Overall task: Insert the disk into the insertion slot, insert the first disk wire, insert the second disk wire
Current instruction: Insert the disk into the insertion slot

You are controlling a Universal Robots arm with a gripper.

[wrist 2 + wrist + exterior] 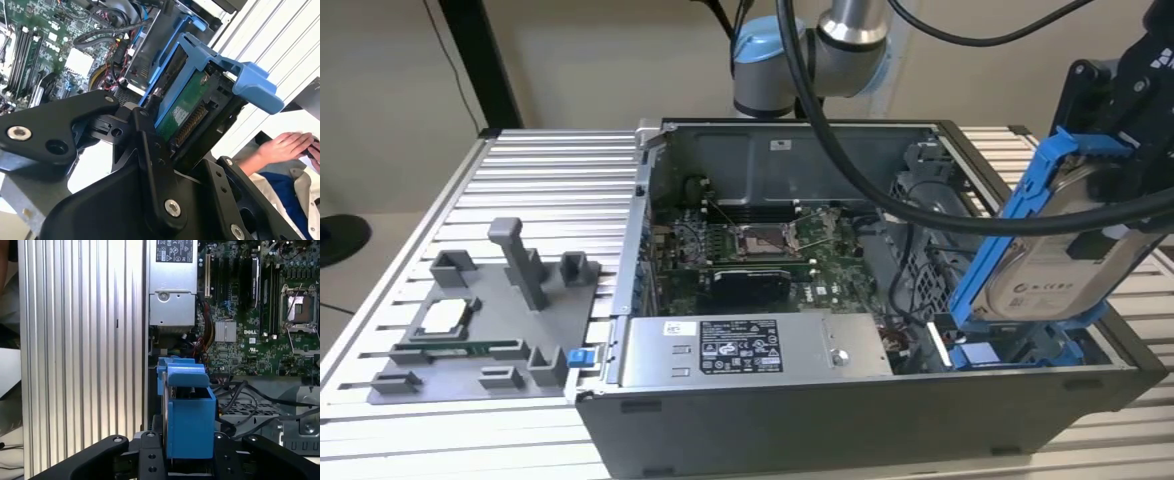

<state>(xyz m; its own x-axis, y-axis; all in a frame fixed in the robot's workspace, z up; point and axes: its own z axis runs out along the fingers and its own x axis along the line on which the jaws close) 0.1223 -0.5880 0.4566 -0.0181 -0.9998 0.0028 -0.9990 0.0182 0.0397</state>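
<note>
The gripper (1115, 150) has its jaws clenched on the disk (1047, 270), one black jaw on each long side of the blue carrier frame, as both wrist views show. The disk hangs tilted over the open computer case (854, 420), at the case's corner on the exterior view's right, with its white label facing outward. Its lower end is down at the blue rails of the insertion slot (994, 352); I cannot tell whether they touch. The disk is not lying flat in the slot.

Inside the case, the grey power-supply box (734, 350) sits along the near wall, with the motherboard (747, 250) behind it. Beside the case, on the exterior view's left, a grey fixture tray (480, 320) lies on the ribbed worktop (547, 180). In the second wrist view a person's hand (285, 147) rests beyond the case.
</note>
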